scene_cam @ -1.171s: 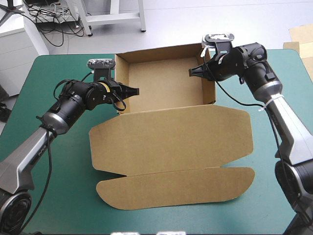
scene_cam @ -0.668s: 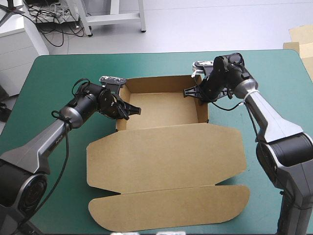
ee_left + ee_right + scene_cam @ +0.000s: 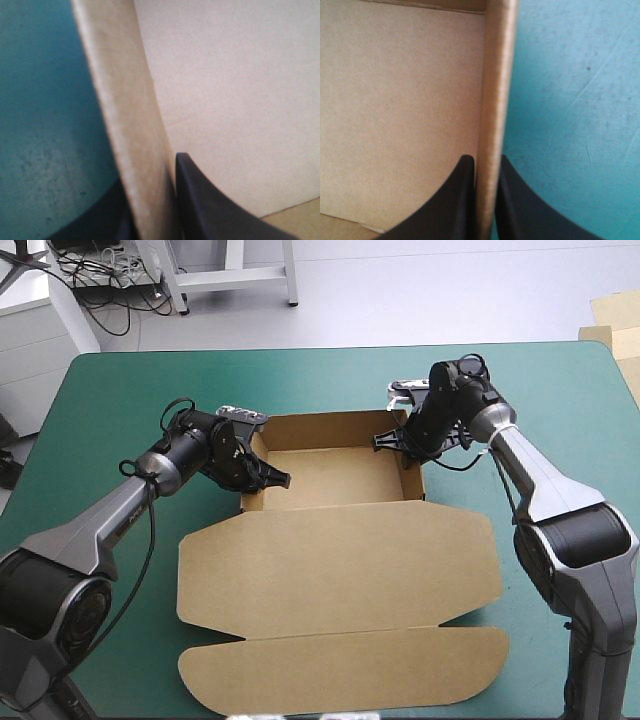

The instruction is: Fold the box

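**Box-folding bench, high view and both wrist views.** The brown box (image 3: pixel 330 475) stood as an open tray at the middle of the table (image 3: pixel 120 390), somewhat toward its far edge. The lid (image 3: pixel 340 560) lay flat on the teal-green cover on the near side, and its front flap (image 3: pixel 345 668) reached toward the near edge.

The left gripper (image 3: pixel 272 480) was opening around the tray's left wall (image 3: pixel 252 455), at its near end. In the left wrist view the left gripper (image 3: pixel 150 210) was all but closed. One black finger (image 3: pixel 205 205) was inside the tray and the other outside over the cover (image 3: pixel 45 125), with the wall's edge (image 3: pixel 125 125) between them.

The right gripper (image 3: pixel 385 440) was opening around the right wall (image 3: pixel 412 465) toward its far end. In the right wrist view the right gripper (image 3: pixel 487 195) was likewise nearly closed, with a finger (image 3: pixel 455 200) on each face of the wall (image 3: pixel 495 75).
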Motion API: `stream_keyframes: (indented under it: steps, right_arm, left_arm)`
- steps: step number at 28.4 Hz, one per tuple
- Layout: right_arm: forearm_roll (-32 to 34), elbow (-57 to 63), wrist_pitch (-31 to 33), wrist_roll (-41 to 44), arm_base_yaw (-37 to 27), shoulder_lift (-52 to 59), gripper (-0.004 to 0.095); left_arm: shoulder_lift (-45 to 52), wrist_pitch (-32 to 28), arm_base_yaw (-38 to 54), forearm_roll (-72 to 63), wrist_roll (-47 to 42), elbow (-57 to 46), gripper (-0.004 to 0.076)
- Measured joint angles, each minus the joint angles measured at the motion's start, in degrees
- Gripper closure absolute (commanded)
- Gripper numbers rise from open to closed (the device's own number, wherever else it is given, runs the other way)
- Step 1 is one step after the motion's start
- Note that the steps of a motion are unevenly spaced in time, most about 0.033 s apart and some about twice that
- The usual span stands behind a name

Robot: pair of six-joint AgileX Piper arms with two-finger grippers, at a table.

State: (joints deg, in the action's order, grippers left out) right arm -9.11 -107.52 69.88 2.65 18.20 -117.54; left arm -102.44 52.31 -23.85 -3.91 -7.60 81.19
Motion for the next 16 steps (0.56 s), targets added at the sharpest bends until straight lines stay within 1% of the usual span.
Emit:
stream_keyframes:
  steps: [1,3,4,6,8,16]
  right_arm:
    - [-0.31,0.00,-0.05,-0.61,0.00,-0.07,0.0428]
    - [-1.32,0.00,0.38,-1.73,0.00,-0.77,0.0223]
    - [-1.71,0.00,0.44,-1.91,0.00,-1.04,0.0154]
    - [-2.35,0.00,0.44,-1.95,0.00,-1.35,0.0026]
    - [-2.68,0.00,0.48,-1.97,0.00,-1.35,-0.0008]
    - [-2.07,0.06,0.48,-2.09,0.00,-0.14,0.0001]
  left_arm:
    - [-0.22,0.06,0.14,-0.68,1.47,-0.05,0.0207]
    - [-0.86,1.07,0.15,-2.43,3.70,-0.30,0.0090]
    - [-0.81,1.07,0.15,-2.39,3.94,-0.30,0.0045]
    - [-0.75,1.58,0.26,-2.20,4.08,-0.30,0.0013]
    - [-0.75,1.70,0.26,-2.46,3.95,-0.41,0.0018]
    - [0.05,1.91,0.21,-3.82,3.71,-0.64,0.0020]
